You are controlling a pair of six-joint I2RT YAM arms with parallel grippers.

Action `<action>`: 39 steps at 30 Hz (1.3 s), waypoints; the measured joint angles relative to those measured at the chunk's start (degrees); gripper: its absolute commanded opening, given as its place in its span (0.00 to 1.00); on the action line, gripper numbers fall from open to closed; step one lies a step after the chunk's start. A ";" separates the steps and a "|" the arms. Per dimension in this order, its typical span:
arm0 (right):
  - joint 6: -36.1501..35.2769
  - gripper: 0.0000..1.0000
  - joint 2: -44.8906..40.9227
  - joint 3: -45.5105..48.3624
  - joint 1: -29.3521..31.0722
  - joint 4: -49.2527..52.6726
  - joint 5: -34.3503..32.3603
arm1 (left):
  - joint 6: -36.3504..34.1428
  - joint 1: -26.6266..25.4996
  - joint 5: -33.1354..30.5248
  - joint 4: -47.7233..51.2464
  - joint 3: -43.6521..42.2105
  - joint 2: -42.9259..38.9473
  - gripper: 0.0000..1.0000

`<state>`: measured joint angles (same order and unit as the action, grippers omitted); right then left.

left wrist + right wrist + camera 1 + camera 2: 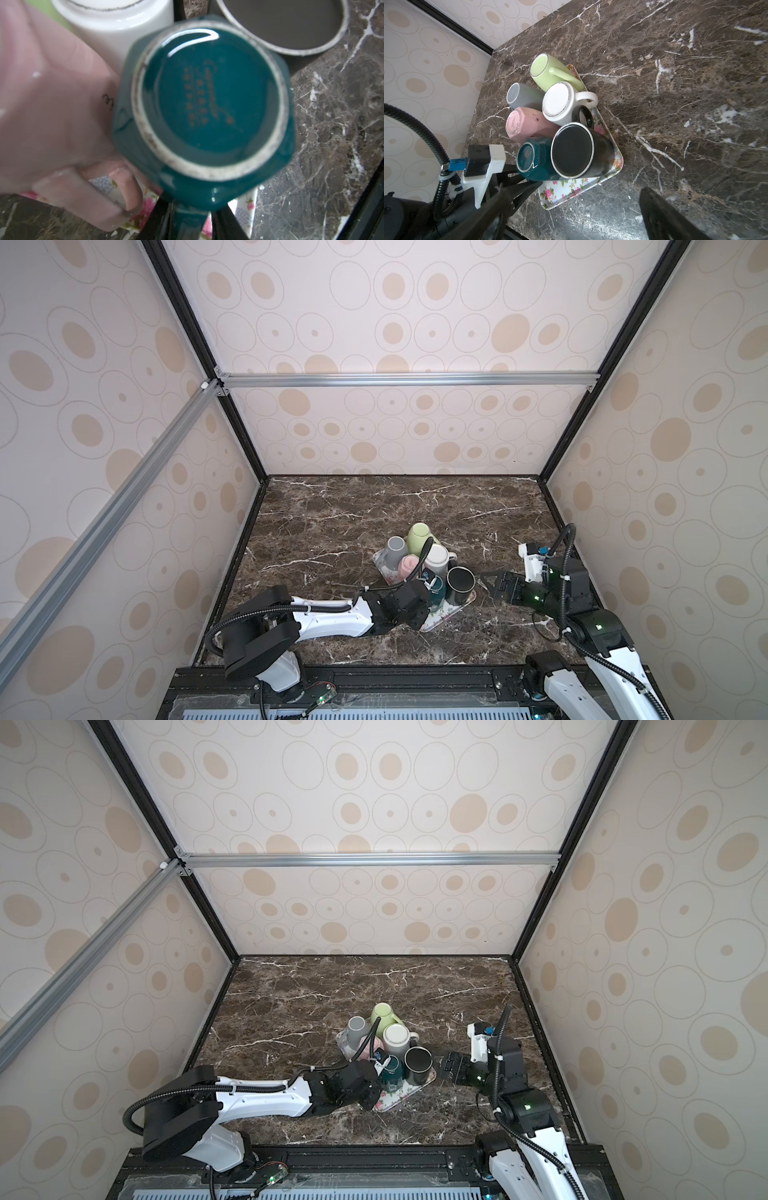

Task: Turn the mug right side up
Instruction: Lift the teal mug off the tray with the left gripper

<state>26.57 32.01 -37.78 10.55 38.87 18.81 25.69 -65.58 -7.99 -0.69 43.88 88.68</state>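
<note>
Left jaws: the left gripper [191,226] is drawn narrow, one finger on either side of the handle of the teal mug [207,104]; whether they already pinch it cannot be told.
Right jaws: the right gripper [505,585] is spread wide and empty, well above the table [332,510], just beside the tray [571,193].
Mug's place: the near corner of the flowered tray, packed between the pink mug [525,124] and the black mug [572,150].
Risk, grip: a hold on the handle alone sits off the mug's weight, so the glazed body may swing or slip in the fingers once lifted.
Risk, neighbours: with the mugs packed this close, a tilted lift may drag or topple the pink or black one, or shift the tray.
Mug's heading: upside down, base up, mouth on the tray, handle toward the left arm.
Long axis: near vertical, base to mouth.
</note>
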 measured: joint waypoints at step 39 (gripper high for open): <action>0.04 1.00 -3.74 1.14 0.00 2.82 -1.05 | 1.55 -1.22 -1.79 7.41 4.61 1.27 0.00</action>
<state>26.61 28.27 -36.64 10.55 41.69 17.76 27.24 -66.81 -9.78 6.72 48.49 89.95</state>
